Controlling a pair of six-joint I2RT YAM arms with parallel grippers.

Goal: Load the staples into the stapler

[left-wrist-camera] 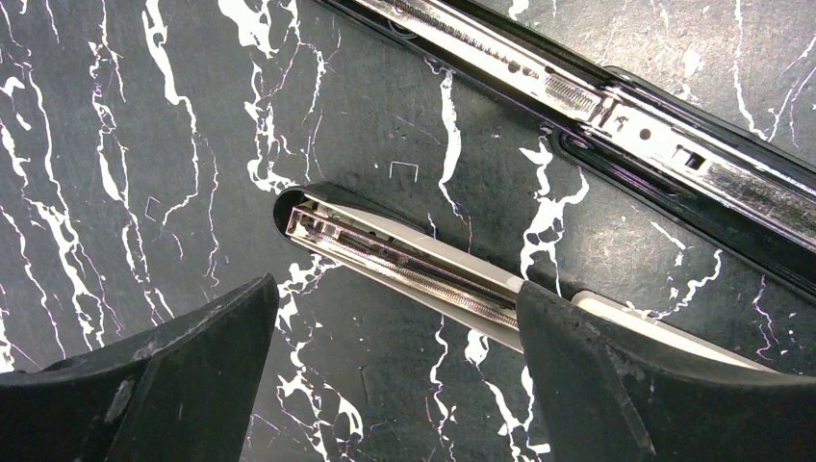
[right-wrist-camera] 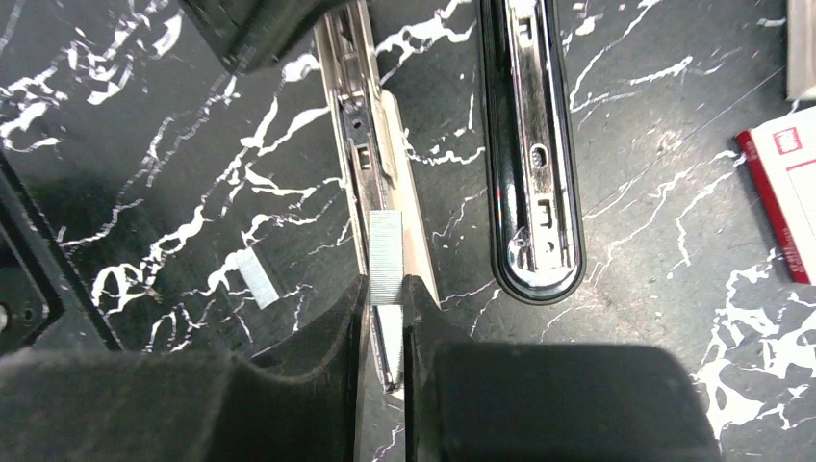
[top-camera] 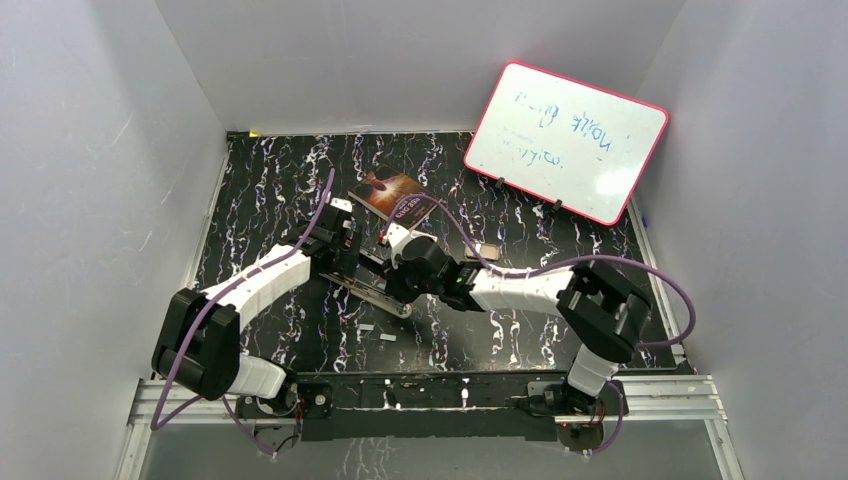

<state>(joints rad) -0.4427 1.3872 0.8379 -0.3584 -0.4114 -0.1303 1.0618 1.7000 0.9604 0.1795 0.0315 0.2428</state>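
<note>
item: stapler [top-camera: 375, 285]. lies swung open near the middle of the table [top-camera: 280, 170], black with white marble veins. two long parts lie side by side: the magazine channel [right-wrist-camera: 358, 125], chrome in a pale grey shell, and a black-rimmed chrome arm [right-wrist-camera: 534, 144], apart from it on the table.

item: strip of staples [right-wrist-camera: 386, 250]. short silver-grey block, pinched at its near end and standing directly over the magazine channel, lined up with its length. whether it already sits in the channel cannot be told.

item: right pincer [right-wrist-camera: 385, 289]. nearly closed, its two black fingers clamped on the strip of staples, one on each side.

item: left pincer [left-wrist-camera: 396, 289]. spread wide, nothing gripped. the open end of the magazine channel lies between its fingers; one finger [left-wrist-camera: 616, 385] overlaps the grey shell, and contact cannot be judged.

item: loose strip [right-wrist-camera: 255, 277]. a second short run of staples, flat on the table beside the magazine channel, untouched. the overhead view shows two small pale pieces [top-camera: 366, 327] on the table near the stapler.

item: box [right-wrist-camera: 789, 192]. white with a red edge, only partly in the right wrist view, well apart from the stapler.

item: whiteboard [top-camera: 565, 140]. pink-framed, faint handwriting, propped at the far right corner.

item: booklet [top-camera: 393, 193]. dark cover, flat on the table beyond the stapler.
</note>
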